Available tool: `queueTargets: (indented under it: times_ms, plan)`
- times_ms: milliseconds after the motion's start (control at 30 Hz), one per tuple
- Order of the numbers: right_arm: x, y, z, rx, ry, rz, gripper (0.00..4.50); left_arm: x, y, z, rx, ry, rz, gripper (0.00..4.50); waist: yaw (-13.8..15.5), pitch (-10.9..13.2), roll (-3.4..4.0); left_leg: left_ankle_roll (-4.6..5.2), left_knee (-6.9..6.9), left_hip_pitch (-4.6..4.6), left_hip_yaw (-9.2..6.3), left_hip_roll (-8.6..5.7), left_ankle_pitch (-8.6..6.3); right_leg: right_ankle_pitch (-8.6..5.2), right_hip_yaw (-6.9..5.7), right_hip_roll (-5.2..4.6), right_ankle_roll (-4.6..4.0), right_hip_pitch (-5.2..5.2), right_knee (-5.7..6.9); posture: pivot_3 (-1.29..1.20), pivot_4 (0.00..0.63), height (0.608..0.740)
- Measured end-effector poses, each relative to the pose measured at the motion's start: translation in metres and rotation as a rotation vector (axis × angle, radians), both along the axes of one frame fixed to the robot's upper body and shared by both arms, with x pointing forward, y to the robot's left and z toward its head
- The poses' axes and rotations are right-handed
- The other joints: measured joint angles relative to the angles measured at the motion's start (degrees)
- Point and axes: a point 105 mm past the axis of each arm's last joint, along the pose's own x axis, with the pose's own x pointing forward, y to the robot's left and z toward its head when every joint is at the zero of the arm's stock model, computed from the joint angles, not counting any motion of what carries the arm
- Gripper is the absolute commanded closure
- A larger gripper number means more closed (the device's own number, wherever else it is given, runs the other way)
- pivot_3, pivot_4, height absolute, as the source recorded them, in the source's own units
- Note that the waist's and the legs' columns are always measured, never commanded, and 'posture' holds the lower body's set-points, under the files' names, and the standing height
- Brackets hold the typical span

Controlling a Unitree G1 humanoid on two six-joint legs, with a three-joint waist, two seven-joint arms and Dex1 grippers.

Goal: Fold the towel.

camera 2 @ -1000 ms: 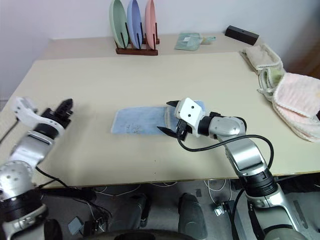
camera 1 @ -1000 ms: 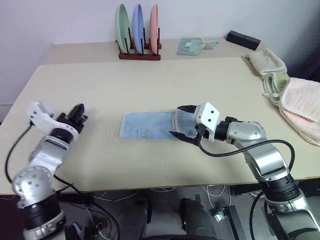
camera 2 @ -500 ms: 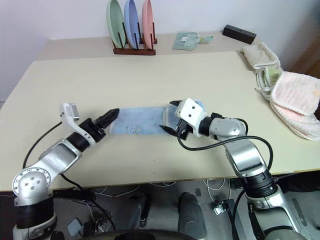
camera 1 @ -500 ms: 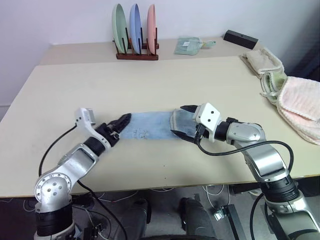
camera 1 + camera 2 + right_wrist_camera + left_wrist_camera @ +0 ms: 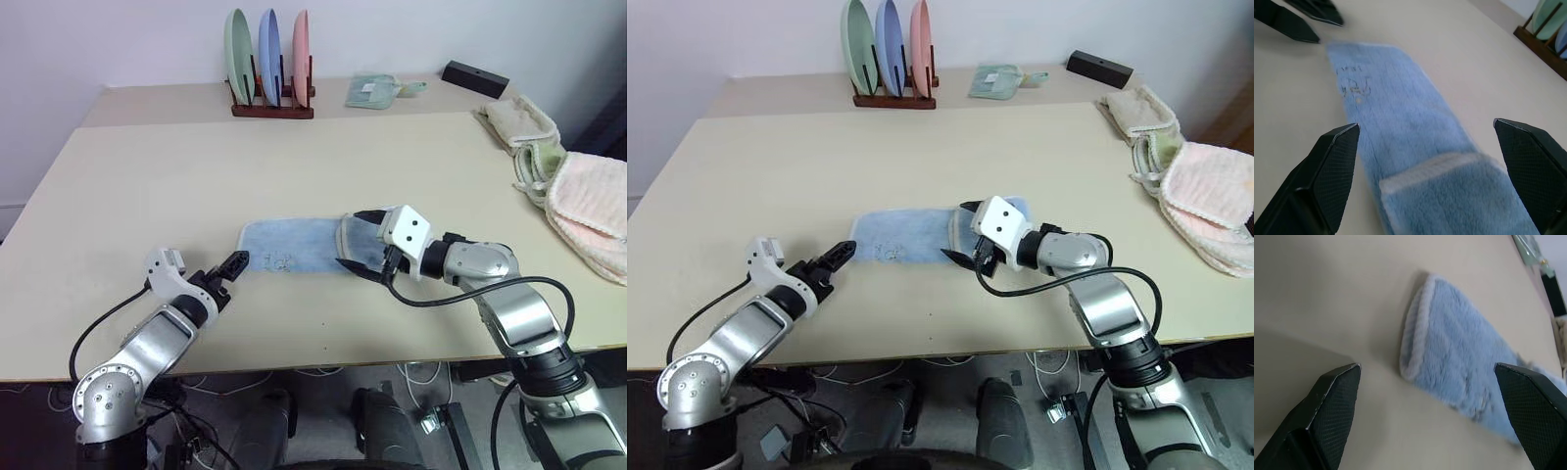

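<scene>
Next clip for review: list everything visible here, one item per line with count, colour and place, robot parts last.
towel: one, light blue with whitish trim, folded into a long strip mid-table, right end doubled over
plates: three, green, blue, pink, upright in the rack
plate rack: one, dark wood, far side of the table
small plastic scoop: one, mint green, far side, right of the rack
black box: one, far right corner
towel pile: cream, greenish and pink pieces, right edge
table: one, beige
left end effector: black fingers open, just short of the towel's left end
right end effector: black fingers open, straddling the towel's doubled right end
</scene>
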Motion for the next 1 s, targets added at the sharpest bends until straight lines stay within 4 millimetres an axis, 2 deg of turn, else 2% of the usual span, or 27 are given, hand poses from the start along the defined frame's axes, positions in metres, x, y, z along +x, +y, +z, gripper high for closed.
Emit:
queueTargets:
  times_ms: [33,133,267,367,400,500,567,767,833,900,1000]
  plan:
    - [0.0,0.001,0.0,-0.002,-0.004,0.002,0.0,0.005,-0.003,0.001,-0.018,0.002,0.0,0.02,0.13,0.0,-0.01,0.0,0.02,0.0,0.0,-0.02,0.0,0.01,-0.02,0.0,0.02,0.03,0.0,0.0,0.15,0.74]
    - [0.0,0.002,0.001,-0.001,-0.008,0.005,0.0,0.017,-0.012,0.001,-0.063,0.018,-0.007,0.84,0.32,0.0,-0.02,0.0,0.03,-0.01,0.0,-0.04,0.0,0.04,-0.02,-0.01,0.07,0.03,-0.02,0.0,0.15,0.74]
    - [0.001,0.002,0.001,-0.004,-0.012,0.001,0.0,0.024,-0.03,-0.006,-0.089,0.052,-0.056,2.79,-0.03,0.01,-0.04,0.0,-0.01,-0.02,0.0,-0.04,0.0,0.04,-0.02,-0.01,0.08,0.0,-0.04,0.0,0.15,0.74]
    - [0.0,0.001,-0.002,-0.005,-0.007,-0.002,0.0,0.026,-0.035,-0.007,-0.083,0.058,-0.069,4.24,-0.19,0.01,-0.04,0.0,-0.04,-0.02,0.0,-0.03,0.0,0.05,-0.01,0.0,0.09,-0.02,-0.03,0.0,0.15,0.74]
    - [0.0,0.001,-0.002,-0.005,-0.005,-0.004,0.0,0.027,-0.035,-0.006,-0.082,0.053,-0.071,4.44,-0.21,0.01,-0.04,0.0,-0.04,-0.02,0.0,-0.03,0.0,0.05,-0.01,0.0,0.09,-0.04,-0.03,0.0,0.15,0.74]
    - [-0.001,0.001,-0.003,-0.001,-0.002,-0.006,0.0,0.03,-0.033,0.0,-0.084,0.013,-0.066,4.44,-0.17,0.01,-0.04,0.0,-0.04,-0.02,0.01,-0.03,0.0,0.05,-0.02,0.01,0.09,-0.05,-0.03,0.0,0.15,0.74]
    - [-0.002,0.002,-0.003,0.0,-0.003,-0.004,0.0,0.034,-0.024,0.008,-0.071,-0.039,-0.04,4.44,-0.19,0.01,-0.05,0.0,-0.05,-0.02,0.03,-0.03,0.0,0.05,-0.02,0.01,0.09,-0.05,-0.03,0.0,0.15,0.74]
    - [-0.004,0.0,-0.008,-0.007,0.016,-0.006,0.0,0.031,0.046,0.04,0.132,-0.215,0.086,4.44,-0.29,0.02,-0.05,0.0,-0.09,-0.02,0.03,0.0,0.0,0.04,0.0,0.05,0.07,-0.1,-0.03,0.0,0.15,0.74]
    - [-0.004,-0.002,-0.01,-0.012,0.023,-0.007,0.0,0.029,0.061,0.051,0.187,-0.262,0.096,4.44,-0.23,0.04,-0.08,0.0,-0.08,-0.04,0.03,0.01,0.0,0.03,-0.01,0.05,0.06,-0.1,-0.04,0.0,0.15,0.74]
    - [-0.003,-0.003,-0.012,-0.013,0.028,-0.007,0.0,0.028,0.065,0.063,0.239,-0.316,0.059,4.44,0.0,0.04,-0.08,0.0,-0.04,-0.05,0.06,-0.01,0.0,0.03,-0.02,0.04,0.05,-0.04,-0.04,0.0,0.15,0.74]
    - [-0.003,-0.003,-0.013,-0.013,0.031,-0.006,0.0,0.029,0.041,0.073,0.321,-0.381,-0.082,4.44,0.01,0.05,-0.1,0.0,-0.03,-0.06,0.09,-0.04,0.0,0.03,-0.04,0.02,0.06,-0.01,-0.06,0.0,0.15,0.74]
